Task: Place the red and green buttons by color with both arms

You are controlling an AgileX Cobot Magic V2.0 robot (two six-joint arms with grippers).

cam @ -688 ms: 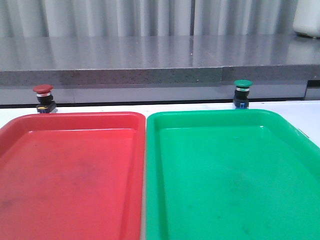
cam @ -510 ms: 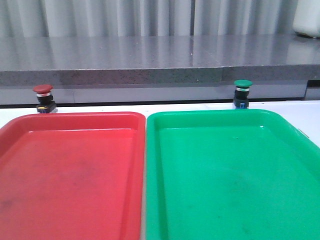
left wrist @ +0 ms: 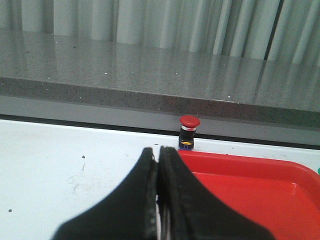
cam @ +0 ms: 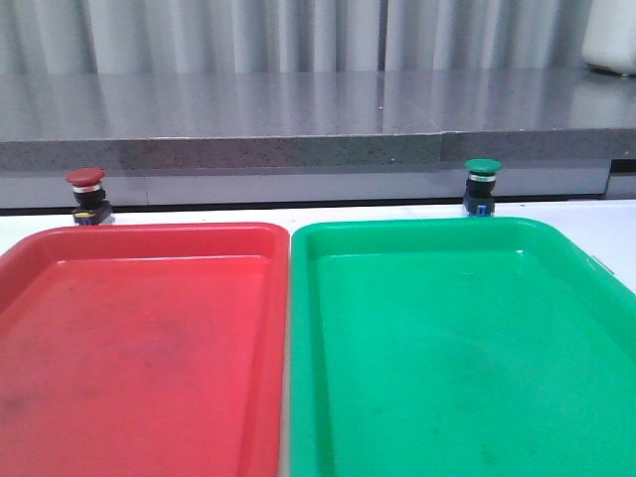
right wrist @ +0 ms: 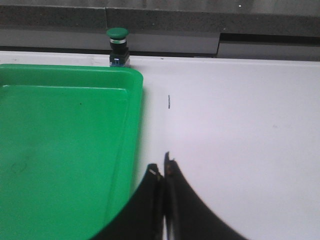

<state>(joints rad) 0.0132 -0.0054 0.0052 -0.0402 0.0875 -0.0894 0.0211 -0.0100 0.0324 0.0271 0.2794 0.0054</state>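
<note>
The red button (cam: pixel 85 195) stands upright on the white table just behind the red tray's far left corner; it also shows in the left wrist view (left wrist: pixel 189 132). The green button (cam: pixel 482 186) stands upright behind the green tray's far rim, and shows in the right wrist view (right wrist: pixel 118 46). My left gripper (left wrist: pixel 157 151) is shut and empty, over the table beside the red tray, well short of the red button. My right gripper (right wrist: pixel 162 167) is shut and empty, beside the green tray's right rim, far from the green button. Neither gripper shows in the front view.
A large red tray (cam: pixel 149 234) lies left and a large green tray (cam: pixel 427 227) right, side by side on the white table. A grey stone ledge (cam: pixel 298 149) runs behind both buttons. A white container (cam: pixel 611 40) stands at the far right on the ledge.
</note>
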